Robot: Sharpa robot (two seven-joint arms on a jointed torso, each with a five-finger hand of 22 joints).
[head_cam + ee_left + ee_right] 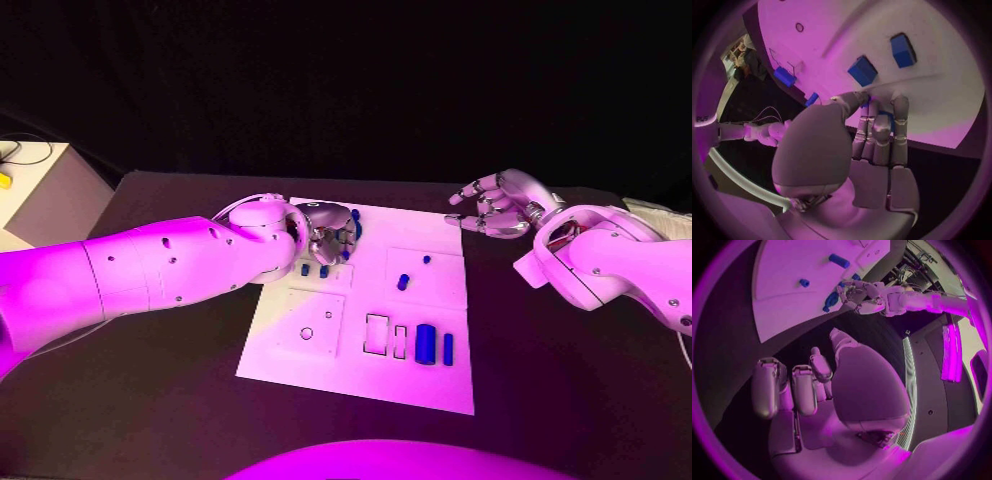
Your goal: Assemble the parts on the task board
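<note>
The white task board lies in the middle of the table. My left hand hovers over its far left corner and reaches for a blue part, thumb and fingers not yet closed on it; that part also shows in the right wrist view, with the left hand around it. Two small blue parts sit just below the hand. Further blue parts lie mid-board and near the slots, where a wide one stands. My right hand hangs past the board's far right corner, fingers loosely bent and apart, holding nothing.
An empty rectangular slot and a round hole mark the board's near half. Two blue blocks stand close ahead of the left fingers. A pale box stands at the table's far left.
</note>
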